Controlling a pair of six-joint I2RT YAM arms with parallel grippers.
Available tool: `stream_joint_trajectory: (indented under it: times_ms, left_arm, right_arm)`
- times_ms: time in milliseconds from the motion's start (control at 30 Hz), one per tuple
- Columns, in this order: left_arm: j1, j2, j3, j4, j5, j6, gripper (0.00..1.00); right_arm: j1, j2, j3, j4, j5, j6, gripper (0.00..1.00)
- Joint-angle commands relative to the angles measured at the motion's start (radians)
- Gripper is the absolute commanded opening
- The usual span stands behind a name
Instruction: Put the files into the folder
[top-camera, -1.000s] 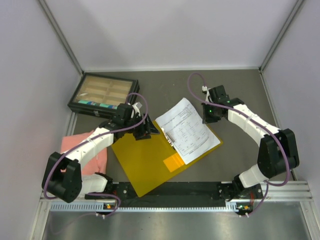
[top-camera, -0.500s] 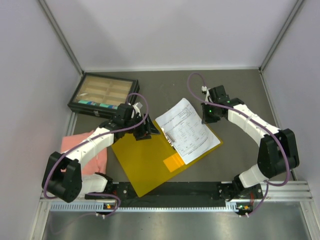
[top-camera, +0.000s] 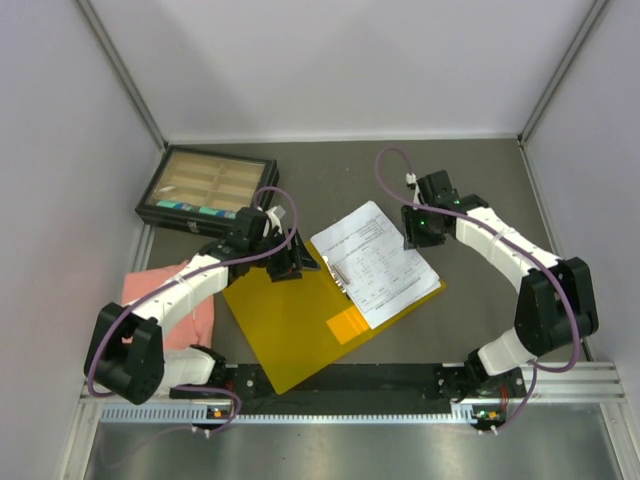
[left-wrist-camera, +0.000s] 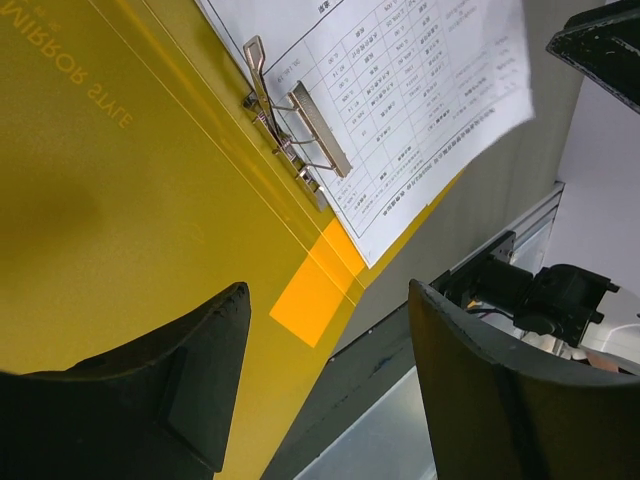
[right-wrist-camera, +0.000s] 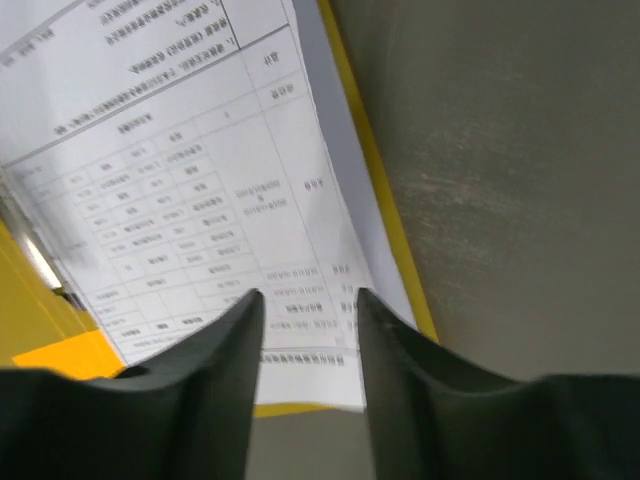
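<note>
The files (top-camera: 376, 264) lie on the right half of the folder (top-camera: 285, 330), which is spread open and flat at the middle of the table (top-camera: 470, 180), turned at an angle. Their left edge sits under the metal clip (left-wrist-camera: 300, 120) along the folder's fold. There is one folder and one clip. The sheets form a thin stack; the right wrist view shows a second white edge under the top sheet, but the exact count cannot be told. A small orange pocket (top-camera: 349, 324) shows at the near corner of the sheets. The left arm bends out to the left and reaches in over the folder's far-left edge. The left gripper (top-camera: 288, 262) hangs over the bare yellow cover, its jaws spread wide with nothing between them. The right arm bends out to the right and leans in to the sheets' far right corner. The right gripper (right-wrist-camera: 308, 300) hovers there with only a narrow gap, and nothing is pinched. One black box (top-camera: 208, 185) sits at the far left, and one pink cloth (top-camera: 140, 287) lies under the left arm.
</note>
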Motion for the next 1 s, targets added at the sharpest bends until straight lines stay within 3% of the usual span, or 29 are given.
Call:
stream_joint_trajectory:
  times_ms: [0,133,367,633,767,967]
  left_arm:
    - [-0.004,-0.033,0.057,-0.040,-0.002,0.047,0.69]
    - [-0.002,-0.085,0.066,-0.085,-0.013,0.068,0.70]
    - [-0.001,-0.133,0.023,-0.080,-0.016,0.044,0.70]
    - [-0.002,-0.211,-0.054,-0.094,-0.122,0.030,0.69]
    - [-0.002,-0.237,-0.084,-0.111,-0.123,0.028,0.69]
    - [-0.002,-0.292,-0.140,-0.108,-0.143,0.022,0.69]
  right_arm:
    - [-0.005,0.000,0.120,-0.092,0.203,-0.022,0.49]
    - [0.020,-0.004,0.184,-0.154,0.355,-0.014,0.57]
    - [0.211,0.037,0.183,0.009,0.122,0.098,0.60]
    - [0.457,0.307,0.389,0.089,0.166,0.173,0.58]
    - [0.500,0.421,0.474,0.081,0.166,0.181,0.53]
    - [0.506,0.481,0.462,0.133,0.134,0.193,0.50]
